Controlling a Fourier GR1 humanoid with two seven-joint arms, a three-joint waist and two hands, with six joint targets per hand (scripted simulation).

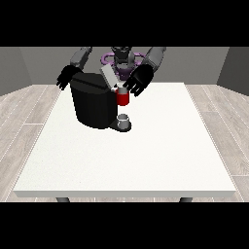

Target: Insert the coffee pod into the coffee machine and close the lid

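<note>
Pod [122,98] just below fingers [130,90] of view's-right hand [139,80].

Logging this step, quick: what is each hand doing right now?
Hand at the view's left: open, holding nothing.
Hand at the view's right: open, by the coffee machine's lid.

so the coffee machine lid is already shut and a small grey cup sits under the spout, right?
Not quite. The front view shows the lid of the coffee machine tilted up and open, not shut. The rest holds: a small grey cup sits at the machine's base under the spout.
</note>
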